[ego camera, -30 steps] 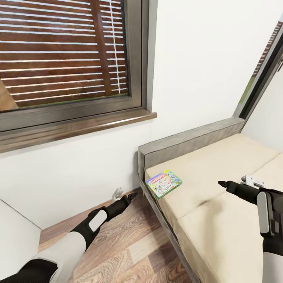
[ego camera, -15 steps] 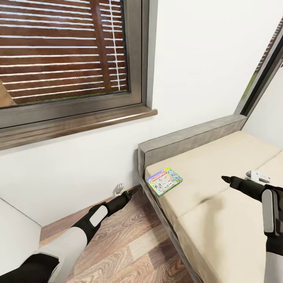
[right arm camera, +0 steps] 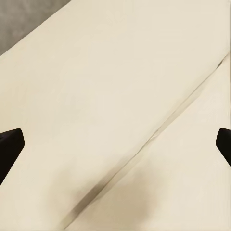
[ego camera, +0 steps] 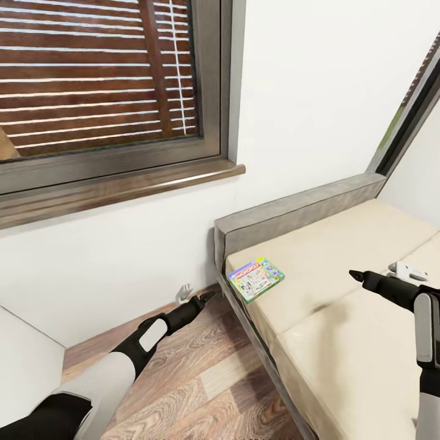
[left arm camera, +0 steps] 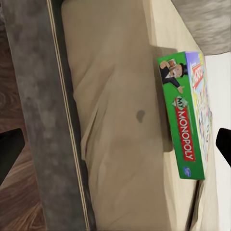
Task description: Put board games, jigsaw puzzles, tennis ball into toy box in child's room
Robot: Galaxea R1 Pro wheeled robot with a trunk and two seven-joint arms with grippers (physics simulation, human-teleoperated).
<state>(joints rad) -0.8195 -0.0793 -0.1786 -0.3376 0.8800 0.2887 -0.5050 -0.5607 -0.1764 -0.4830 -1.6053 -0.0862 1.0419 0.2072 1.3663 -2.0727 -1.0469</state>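
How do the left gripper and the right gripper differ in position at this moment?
The left gripper hangs low over the wood floor, beside the bed; the right gripper hovers above the mattress. The board game lies nearer the left gripper. Both are open and empty.

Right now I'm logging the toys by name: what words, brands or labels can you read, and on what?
"MY MONOPOLY": white letters on a red band along the green edge of the board game lying on the bed.
Red logo strip on the game's lid in the head view: too small to read.
Small print and the round mark on the green edge: blurred.
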